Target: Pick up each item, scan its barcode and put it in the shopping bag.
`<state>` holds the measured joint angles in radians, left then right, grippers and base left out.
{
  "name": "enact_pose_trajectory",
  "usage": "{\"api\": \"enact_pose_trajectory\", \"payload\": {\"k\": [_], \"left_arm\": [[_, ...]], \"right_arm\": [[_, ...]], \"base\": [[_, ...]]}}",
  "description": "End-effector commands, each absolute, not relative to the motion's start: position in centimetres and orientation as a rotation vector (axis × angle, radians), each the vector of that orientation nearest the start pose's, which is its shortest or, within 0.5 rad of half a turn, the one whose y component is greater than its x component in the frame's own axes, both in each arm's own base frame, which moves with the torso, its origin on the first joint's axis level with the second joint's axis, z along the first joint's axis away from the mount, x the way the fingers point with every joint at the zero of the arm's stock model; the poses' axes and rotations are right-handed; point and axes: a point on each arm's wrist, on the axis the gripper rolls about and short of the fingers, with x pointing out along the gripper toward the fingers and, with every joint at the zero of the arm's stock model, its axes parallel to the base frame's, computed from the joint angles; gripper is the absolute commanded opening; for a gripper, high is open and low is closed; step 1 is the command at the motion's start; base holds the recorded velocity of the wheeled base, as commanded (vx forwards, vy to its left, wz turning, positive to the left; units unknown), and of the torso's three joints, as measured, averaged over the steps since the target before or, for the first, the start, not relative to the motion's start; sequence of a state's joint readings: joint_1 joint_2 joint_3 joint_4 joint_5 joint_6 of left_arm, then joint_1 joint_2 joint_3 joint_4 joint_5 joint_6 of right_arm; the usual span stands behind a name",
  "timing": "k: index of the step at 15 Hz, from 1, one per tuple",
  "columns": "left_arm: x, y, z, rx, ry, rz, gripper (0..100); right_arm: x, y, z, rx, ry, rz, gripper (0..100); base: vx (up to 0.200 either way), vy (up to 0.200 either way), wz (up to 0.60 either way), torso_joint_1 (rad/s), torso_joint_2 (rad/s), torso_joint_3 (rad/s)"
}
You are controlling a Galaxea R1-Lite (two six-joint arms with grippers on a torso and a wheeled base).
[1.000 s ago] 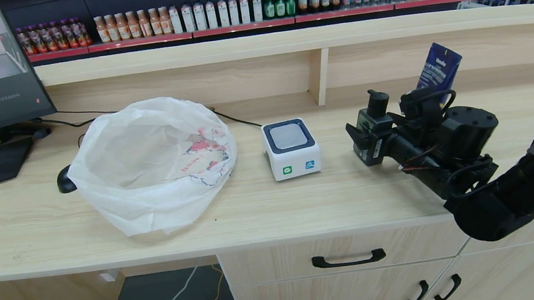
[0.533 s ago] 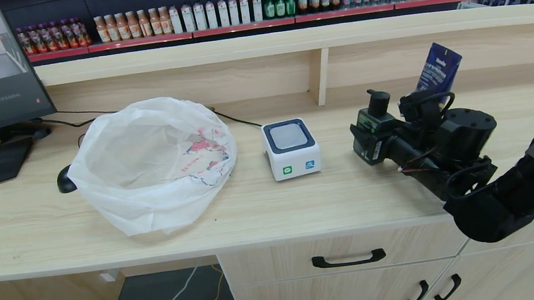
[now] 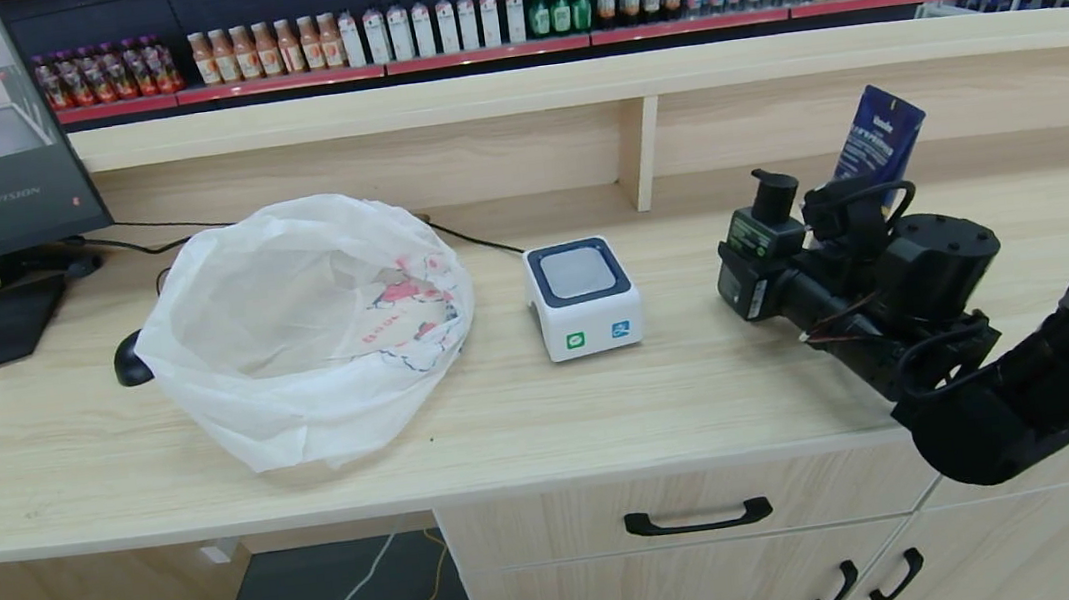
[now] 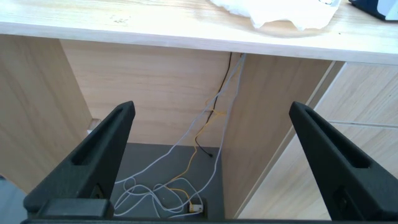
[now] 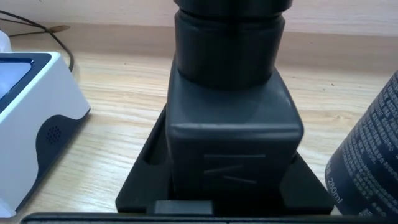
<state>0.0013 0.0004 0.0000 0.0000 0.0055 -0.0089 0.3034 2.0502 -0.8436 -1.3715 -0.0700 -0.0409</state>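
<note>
Black square bottle (image 3: 755, 240) grasped by right gripper (image 3: 778, 278), right of the scanner (image 3: 582, 296) | we see left gripper (image 4: 211, 115) splayed below countertop (image 4: 155, 28).

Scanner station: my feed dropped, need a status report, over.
Right end effector shut on black bottle, right of scanner. Left end effector open, empty, below countertop. Nothing between bottle and scanner.

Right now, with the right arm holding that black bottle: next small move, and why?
Probably lift the black bottle off the counter. It is held right of the scanner, not above it; the shopping bag lies open farther left.
</note>
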Motion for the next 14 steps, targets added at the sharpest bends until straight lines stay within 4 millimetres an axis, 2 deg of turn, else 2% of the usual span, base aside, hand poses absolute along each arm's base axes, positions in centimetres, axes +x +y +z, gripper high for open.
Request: {"api": "enact_pose_trajectory", "payload": {"k": [1,4,6,13,14], "left_arm": [[-2.3,0.0,7.5,-0.009,0.0,0.008,100],[-2.3,0.0,7.5,-0.009,0.0,0.008,100],[-2.3,0.0,7.5,-0.009,0.0,0.008,100],[-2.3,0.0,7.5,-0.009,0.0,0.008,100],[-2.3,0.0,7.5,-0.009,0.0,0.008,100]], "right_arm": [[35.0,10.8,15.3,-0.005,-0.181,0.232,0],[34.1,10.6,16.4,0.001,-0.204,0.233,0],[32.7,10.2,16.7,0.012,-0.196,0.235,0],[26.8,8.4,17.8,0.015,-0.179,0.242,0],[24.9,8.1,18.0,0.016,-0.181,0.257,0]], "base": [[0.0,0.0,0.0,0.0,0.0,0.0],[0.0,0.0,0.0,0.0,0.0,0.0],[0.0,0.0,0.0,0.0,0.0,0.0],[0.0,0.0,0.0,0.0,0.0,0.0],[0.0,0.0,0.0,0.0,0.0,0.0]]}}
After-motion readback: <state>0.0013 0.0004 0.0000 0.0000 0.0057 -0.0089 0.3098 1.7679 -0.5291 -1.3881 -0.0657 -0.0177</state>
